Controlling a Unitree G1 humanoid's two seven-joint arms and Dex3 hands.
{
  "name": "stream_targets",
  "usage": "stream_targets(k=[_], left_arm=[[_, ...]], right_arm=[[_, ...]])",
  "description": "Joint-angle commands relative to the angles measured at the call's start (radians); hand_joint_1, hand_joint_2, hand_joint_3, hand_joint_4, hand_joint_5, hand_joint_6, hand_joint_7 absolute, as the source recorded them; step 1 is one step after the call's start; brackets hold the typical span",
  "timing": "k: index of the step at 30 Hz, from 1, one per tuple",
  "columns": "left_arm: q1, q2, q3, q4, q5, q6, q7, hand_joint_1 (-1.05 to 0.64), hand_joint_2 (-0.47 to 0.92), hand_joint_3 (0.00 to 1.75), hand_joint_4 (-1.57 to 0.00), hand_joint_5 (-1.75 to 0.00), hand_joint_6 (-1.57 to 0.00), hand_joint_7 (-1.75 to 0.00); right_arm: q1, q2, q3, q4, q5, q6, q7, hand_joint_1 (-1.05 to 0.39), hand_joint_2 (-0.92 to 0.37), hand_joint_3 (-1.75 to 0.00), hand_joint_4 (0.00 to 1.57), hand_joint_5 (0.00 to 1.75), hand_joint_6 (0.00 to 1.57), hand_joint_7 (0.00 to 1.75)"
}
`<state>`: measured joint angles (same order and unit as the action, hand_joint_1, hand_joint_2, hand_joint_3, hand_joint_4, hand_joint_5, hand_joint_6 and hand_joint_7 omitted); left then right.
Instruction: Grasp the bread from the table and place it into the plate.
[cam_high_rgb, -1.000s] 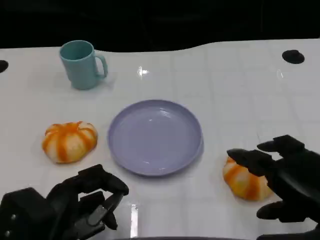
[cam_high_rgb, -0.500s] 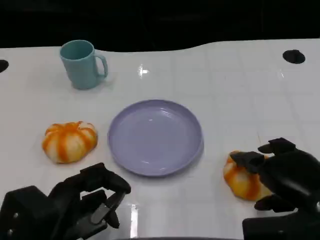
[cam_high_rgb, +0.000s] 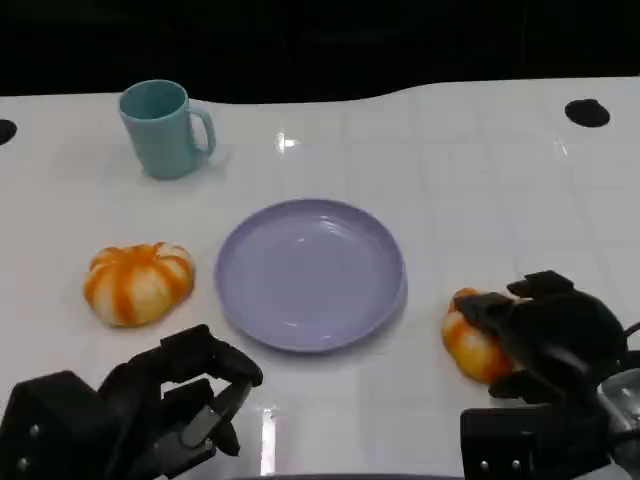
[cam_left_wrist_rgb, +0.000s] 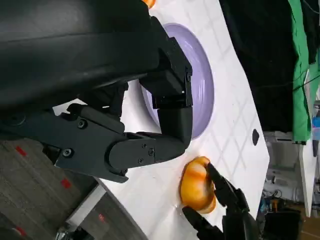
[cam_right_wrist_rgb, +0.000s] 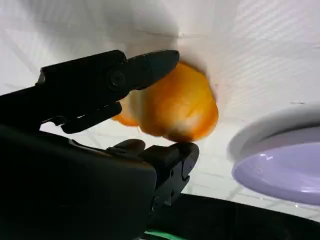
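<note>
An orange-and-white striped bread (cam_high_rgb: 468, 340) lies on the white table just right of the lilac plate (cam_high_rgb: 310, 272). My right hand (cam_high_rgb: 555, 335) is over its right side, with fingers still open round it. In the right wrist view one finger (cam_right_wrist_rgb: 107, 80) lies across the bread (cam_right_wrist_rgb: 175, 107) and another is at the opposite side, with the plate's rim (cam_right_wrist_rgb: 280, 170) close by. The left wrist view shows the same bread (cam_left_wrist_rgb: 196, 184) between the right hand's fingers (cam_left_wrist_rgb: 227, 210). My left hand (cam_high_rgb: 150, 410) hovers at the table's near left, fingers curled in, holding nothing.
A second striped bread (cam_high_rgb: 138, 283) sits left of the plate. A teal mug (cam_high_rgb: 163, 128) stands at the back left. A black round hole (cam_high_rgb: 586, 112) marks the table's far right. The table's near edge runs just under both hands.
My right hand has come down and put its open fingers round the right bread, which has shifted slightly toward the plate. The left hand has stayed put.
</note>
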<state>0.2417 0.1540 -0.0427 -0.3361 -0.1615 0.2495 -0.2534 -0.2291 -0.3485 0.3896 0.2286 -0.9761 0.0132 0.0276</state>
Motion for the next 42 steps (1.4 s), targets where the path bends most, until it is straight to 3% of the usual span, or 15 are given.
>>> stream_targets(k=[1,4,8,9,10,11,12,15,20,23,28,33,37,42], left_arm=[[0.003,0.004,0.006,-0.015,0.001,0.008,0.006,-0.39,0.92,0.50,-0.67,-1.75,-0.61,-1.35],[0.003,0.004,0.006,-0.017,0.002,0.009,0.007,-0.39,0.92,0.50,-0.67,-1.75,-0.61,-1.35],[0.004,0.002,0.004,-0.018,0.004,0.008,0.009,-0.39,0.92,0.50,-0.67,-1.75,-0.61,-1.34],[0.003,0.003,0.003,-0.018,0.006,0.006,0.009,-0.39,0.92,0.50,-0.67,-1.75,-0.62,-1.34],[0.003,0.004,0.003,-0.018,0.007,0.004,0.008,-0.40,0.92,0.50,-0.68,-1.75,-0.62,-1.34],[0.003,0.005,0.002,-0.017,0.009,0.001,0.007,-0.40,0.92,0.50,-0.68,-1.75,-0.62,-1.34],[0.003,0.004,0.002,-0.016,0.009,0.001,0.008,-0.40,0.92,0.50,-0.68,-1.75,-0.62,-1.34],[0.002,0.003,0.000,-0.014,0.011,-0.001,0.009,-0.41,0.92,0.50,-0.68,-1.75,-0.62,-1.34],[0.001,0.000,-0.001,-0.015,0.010,0.002,0.011,-0.41,0.92,0.49,-0.69,-1.75,-0.63,-1.33],[0.000,0.002,-0.004,-0.012,0.018,-0.002,0.011,-0.40,0.92,0.49,-0.68,-1.75,-0.63,-1.33],[0.002,-0.003,-0.004,-0.014,0.020,-0.001,0.011,-0.40,0.92,0.50,-0.68,-1.75,-0.63,-1.33],[0.005,-0.006,-0.002,-0.023,0.017,0.012,0.011,-0.40,0.92,0.50,-0.68,-1.75,-0.63,-1.33],[0.002,-0.008,-0.003,-0.021,0.021,0.013,0.010,-0.39,0.92,0.50,-0.68,-1.75,-0.62,-1.34],[0.001,-0.009,-0.004,-0.019,0.024,0.016,0.011,-0.39,0.92,0.50,-0.67,-1.75,-0.61,-1.35]], right_arm=[[-0.032,0.006,0.002,0.081,0.030,-0.024,-0.107,-0.53,-0.91,0.00,0.52,0.28,0.63,0.05],[-0.039,0.018,-0.019,0.113,0.087,-0.069,-0.178,-0.44,-0.90,0.00,0.76,0.29,0.79,0.08],[-0.052,0.029,-0.050,0.161,0.182,-0.177,-0.282,-0.15,-0.88,-0.08,0.89,1.36,1.18,0.19],[-0.061,0.026,-0.051,0.180,0.193,-0.209,-0.309,-0.10,-0.75,-0.39,0.92,1.55,1.22,0.34],[-0.068,0.024,-0.051,0.194,0.200,-0.231,-0.328,-0.08,-0.52,-0.87,0.94,1.67,1.09,0.85],[-0.074,0.022,-0.050,0.206,0.202,-0.245,-0.343,-0.07,-0.44,-1.06,0.95,1.70,0.99,1.14],[-0.081,0.022,-0.050,0.217,0.204,-0.258,-0.359,-0.07,-0.37,-1.19,0.95,1.73,0.88,1.43],[-0.095,0.024,-0.053,0.228,0.202,-0.266,-0.391,-0.07,-0.31,-1.30,0.94,1.74,0.75,1.70],[-0.120,0.025,-0.058,0.241,0.204,-0.302,-0.466,-0.06,-0.27,-1.33,0.97,1.75,0.73,1.73],[-0.141,0.024,-0.059,0.246,0.204,-0.323,-0.506,-0.10,-0.27,-1.35,1.00,1.75,0.77,1.66],[-0.161,0.034,-0.070,0.234,0.241,-0.344,-0.501,-0.12,-0.29,-1.35,1.00,1.75,0.74,1.73],[-0.171,0.053,-0.079,0.192,0.291,-0.364,-0.465,-0.10,-0.25,-1.38,1.01,1.75,0.77,1.71],[-0.183,0.082,-0.076,0.145,0.339,-0.358,-0.380,-0.13,-0.21,-1.45,1.01,1.75,0.77,1.70],[-0.231,0.145,-0.065,0.195,0.401,-0.392,-0.309,-0.05,-0.20,-1.45,1.02,1.75,0.76,1.74]])
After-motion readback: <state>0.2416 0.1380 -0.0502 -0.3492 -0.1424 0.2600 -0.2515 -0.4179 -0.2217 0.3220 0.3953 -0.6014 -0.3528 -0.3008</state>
